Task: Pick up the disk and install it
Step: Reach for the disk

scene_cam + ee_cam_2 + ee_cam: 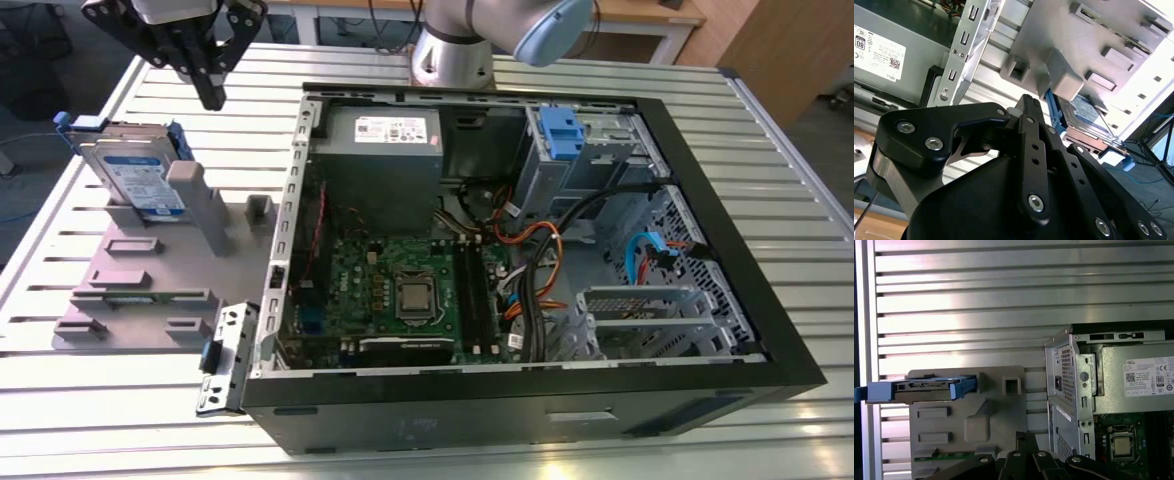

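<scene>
At the exterior view's left you have the disk, standing on edge in a slot of the grey fixture. The fixture sits near the left edge of the table. A blue bracket frames the disk, and nothing is touching it.

Your gripper hangs above the fixture, a little to the exterior view's right of the disk's top and apart from it. Its fingers are pressed together and hold nothing.

Further right, the open case lies on its side mid-table, just beside the fixture. Inside you see the power supply at the far wall and the motherboard below it. To their right is the cage with its blue latch.
</scene>
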### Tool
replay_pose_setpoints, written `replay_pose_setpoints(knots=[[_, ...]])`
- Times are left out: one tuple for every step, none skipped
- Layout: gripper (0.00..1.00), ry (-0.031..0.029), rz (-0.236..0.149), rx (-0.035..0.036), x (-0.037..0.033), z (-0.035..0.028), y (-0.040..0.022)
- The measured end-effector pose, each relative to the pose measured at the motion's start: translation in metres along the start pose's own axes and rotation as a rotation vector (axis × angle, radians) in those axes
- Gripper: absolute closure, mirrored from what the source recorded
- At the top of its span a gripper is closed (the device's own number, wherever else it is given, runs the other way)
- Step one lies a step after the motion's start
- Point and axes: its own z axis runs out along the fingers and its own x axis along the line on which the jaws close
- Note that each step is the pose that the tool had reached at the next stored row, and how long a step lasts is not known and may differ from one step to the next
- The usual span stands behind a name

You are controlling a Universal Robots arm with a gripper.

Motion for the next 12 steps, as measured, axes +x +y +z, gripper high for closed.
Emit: replay_pose_setpoints(knots=[[0.89, 0.0, 0.0, 0.0, 0.0004, 0.0, 0.0], [0.89, 0.0, 0.0, 0.0, 0.0008, 0.0, -0.0001], [0.89, 0.0, 0.0, 0.0, 0.0012, 0.0, -0.0001], [0.89, 0.0001, 0.0, 0.0001, 0.0015, 0.0, -0.0001], [0.89, 0.0001, 0.0, 0.0, 0.0019, 0.0, -0.0001], [0.89, 0.0, 0.0, 0.0, 0.0023, 0.0, -0.0002], [0.89, 0.0001, 0.0, 0.0, 0.0026, 0.0, -0.0002], [0.89, 0.0, 0.0, 0.0, 0.0029, 0.0, -0.0002], [0.89, 0.0, 0.0, 0.0, 0.0032, 0.0, -0.0002], [0.89, 0.0, 0.0, 0.0, 0.0036, 0.0, -0.0003], [0.89, 0.0, 0.0, 0.0, 0.0039, 0.0, -0.0003], [0.89, 0.0, 0.0, 0.0, 0.0042, 0.0, -0.0003]])
